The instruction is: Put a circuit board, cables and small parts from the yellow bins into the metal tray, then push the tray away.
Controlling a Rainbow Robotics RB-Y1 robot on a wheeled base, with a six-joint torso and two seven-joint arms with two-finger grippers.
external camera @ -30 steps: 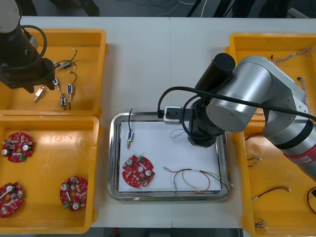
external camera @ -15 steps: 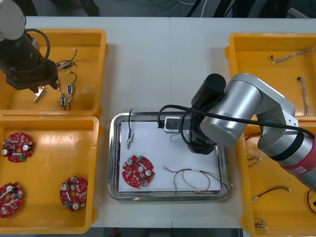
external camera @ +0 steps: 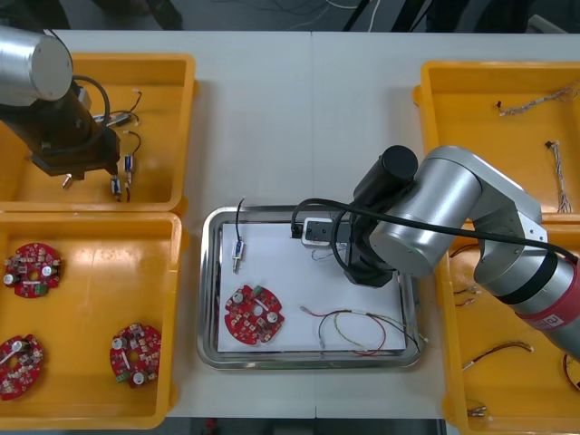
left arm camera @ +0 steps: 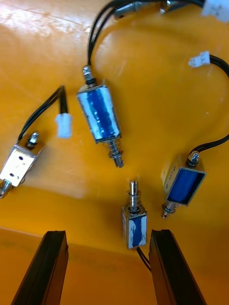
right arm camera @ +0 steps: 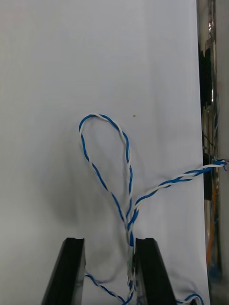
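- R gripper (right arm camera: 109, 243): fingers apart, low over the white floor of the metal tray (external camera: 208, 299), at its far right part under the R arm.
- Blue-white cable (right arm camera: 128, 190) runs between the fingers, close by one of them, not clamped. Its loop lies flat just ahead of the tips, and one strand goes off to the shiny tray wall.
- Also in tray: circuit board (external camera: 255, 314) at robot-side left, small metal part (external camera: 237, 255) w/ black lead at far left, red-yellow cable (external camera: 358, 328) at robot-side right.
- L gripper (left arm camera: 107, 236): fingers apart, over the far left bin (external camera: 159, 163).
- Blue-banded part (left arm camera: 133, 221) lies on the bin floor between the tips, nearer one finger, not clamped. Three more parts lie just beyond it, each w/ a black lead.
- Near left bin (external camera: 91, 299) holds three boards (external camera: 32, 269).
- Tray sits on the surface between the L and R bins.
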